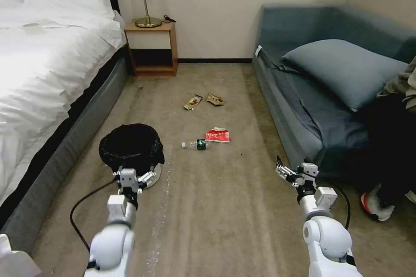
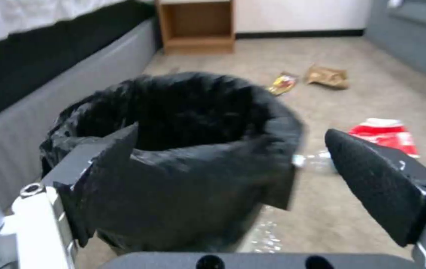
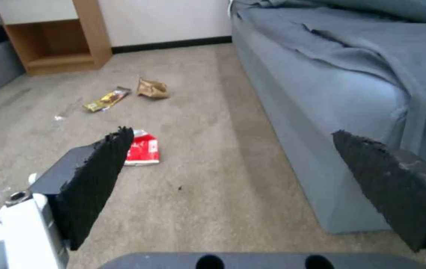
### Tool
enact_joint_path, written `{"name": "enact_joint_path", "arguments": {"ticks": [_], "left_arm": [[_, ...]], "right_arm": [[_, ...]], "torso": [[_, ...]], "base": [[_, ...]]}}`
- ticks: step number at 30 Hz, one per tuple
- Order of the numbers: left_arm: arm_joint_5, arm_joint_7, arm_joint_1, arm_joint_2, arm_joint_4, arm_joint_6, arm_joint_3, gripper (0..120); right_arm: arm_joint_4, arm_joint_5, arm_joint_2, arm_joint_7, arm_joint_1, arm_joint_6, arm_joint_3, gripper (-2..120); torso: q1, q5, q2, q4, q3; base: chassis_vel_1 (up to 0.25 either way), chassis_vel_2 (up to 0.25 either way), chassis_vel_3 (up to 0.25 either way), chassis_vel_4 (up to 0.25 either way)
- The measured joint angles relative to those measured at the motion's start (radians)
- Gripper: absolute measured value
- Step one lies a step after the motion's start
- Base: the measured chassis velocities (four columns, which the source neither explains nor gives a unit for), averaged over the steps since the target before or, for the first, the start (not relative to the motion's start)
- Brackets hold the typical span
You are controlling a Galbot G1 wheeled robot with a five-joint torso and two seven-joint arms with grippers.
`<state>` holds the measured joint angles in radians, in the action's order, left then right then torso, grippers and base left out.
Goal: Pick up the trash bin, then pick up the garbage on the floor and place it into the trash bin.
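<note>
The trash bin (image 1: 130, 145), white with a black bag over its rim, stands on the carpet by the bed. My left gripper (image 1: 133, 174) is open just at its near side; in the left wrist view the bin (image 2: 183, 142) sits between the spread fingers (image 2: 372, 175). The garbage lies farther ahead: a clear bottle (image 1: 197, 144), a red-and-white packet (image 1: 218, 135), a gold-brown wrapper (image 1: 193, 102) and a tan paper wad (image 1: 215, 99). My right gripper (image 1: 284, 171) hangs open and empty beside the sofa, with the packet (image 3: 142, 149) ahead of it.
A white bed (image 1: 43, 73) runs along the left and a blue-grey sofa (image 1: 312, 108) along the right. A wooden nightstand (image 1: 151, 47) with a lamp stands at the far wall. A person's shoe (image 1: 377, 205) rests at the right edge.
</note>
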<state>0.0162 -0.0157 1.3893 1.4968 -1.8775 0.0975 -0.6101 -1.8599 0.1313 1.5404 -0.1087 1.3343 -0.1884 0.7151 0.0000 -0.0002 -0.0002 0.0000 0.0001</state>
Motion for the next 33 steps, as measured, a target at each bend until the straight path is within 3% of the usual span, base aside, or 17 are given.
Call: {"name": "enact_joint_path", "arguments": {"ticks": [2,3,5,8,10,13,16,22,23,25,26,28,29,33], "left_arm": [[0.011,-0.012,-0.099,-0.003,0.077,0.065,-0.038,100],[0.011,-0.012,-0.099,-0.003,0.077,0.065,-0.038,100],[0.022,-0.024,-0.193,-0.006,0.149,0.126,-0.074,100],[0.023,-0.026,-0.203,-0.006,0.159,0.135,-0.077,100],[0.025,-0.027,-0.202,-0.006,0.16,0.135,-0.077,100],[0.03,-0.022,-0.206,-0.006,0.162,0.139,-0.079,100],[0.064,0.025,-0.209,-0.004,0.158,0.145,-0.082,100],[0.199,0.214,-0.218,0.004,0.125,0.164,-0.093,100],[0.199,0.214,-0.218,0.004,0.125,0.164,-0.093,100],[0.263,0.305,-0.222,0.008,0.11,0.174,-0.098,100],[0.263,0.305,-0.222,0.008,0.11,0.174,-0.098,100],[0.318,0.382,-0.226,0.011,0.097,0.182,-0.102,100],[0.318,0.382,-0.226,0.011,0.097,0.182,-0.102,100],[0.399,0.495,-0.232,0.016,0.079,0.193,-0.109,100]], "right_arm": [[0.0,0.0,0.0,0.0,0.004,0.0,0.0,100],[0.0,0.0,0.0,0.0,0.004,0.0,0.0,100],[0.0,0.0,0.0,0.0,0.009,-0.001,-0.002,100],[0.009,0.0,-0.005,-0.031,0.0,0.016,-0.003,100],[0.035,-0.005,-0.029,-0.149,0.0,0.094,-0.031,100],[0.04,-0.007,-0.032,-0.169,0.003,0.111,-0.036,100],[0.045,-0.01,-0.033,-0.177,0.009,0.123,-0.039,100],[0.045,-0.009,-0.038,-0.176,0.012,0.125,-0.036,100],[0.045,-0.009,-0.038,-0.176,0.012,0.125,-0.036,100],[0.042,-0.004,-0.04,-0.175,0.006,0.125,-0.034,100],[0.042,-0.004,-0.04,-0.175,0.006,0.125,-0.034,100],[0.04,-0.004,-0.039,-0.175,0.007,0.128,-0.037,100],[0.04,-0.004,-0.039,-0.175,0.007,0.128,-0.037,100],[0.042,-0.006,-0.032,-0.18,0.013,0.141,-0.041,100]], "torso": [[0.0,0.0001,0.0,-0.0001,0.0],[0.0,0.0001,0.0,-0.0001,0.0],[0.0,0.0001,0.0,-0.0003,0.0],[0.0,0.0,0.0,0.0,0.0],[0.0,0.0003,0.0,0.0002,0.0],[0.0,0.0,0.0,0.0002,0.0],[0.0,0.0001,0.0,0.0,0.0],[0.0,0.0002,0.0,0.0,0.0],[0.0,0.0002,0.0,0.0,0.0],[0.0,0.0002,0.0,0.0,0.0],[0.0,0.0002,0.0,0.0,0.0],[0.0,0.0001,0.0,0.0,0.0],[0.0,0.0001,0.0,0.0,0.0],[0.0,0.0002,0.0,0.0,0.0]], "base": [[0.0,0.0,0.0,0.0],[0.0,0.0,0.0,0.0],[0.0,0.0,0.0,0.0],[0.0,0.0,0.0,0.0],[0.0,0.0,0.0,0.0],[0.0,0.0,0.0,0.0],[0.0,0.0,0.0,0.0],[0.0,0.0,0.0,0.0],[0.0,0.0,0.0,0.0],[0.0,0.0,0.0,0.0],[0.0,0.0,0.0,0.0],[0.0,0.0,0.0,0.0],[0.0,0.0,0.0,0.0],[0.0,0.0,0.0,0.0]]}}
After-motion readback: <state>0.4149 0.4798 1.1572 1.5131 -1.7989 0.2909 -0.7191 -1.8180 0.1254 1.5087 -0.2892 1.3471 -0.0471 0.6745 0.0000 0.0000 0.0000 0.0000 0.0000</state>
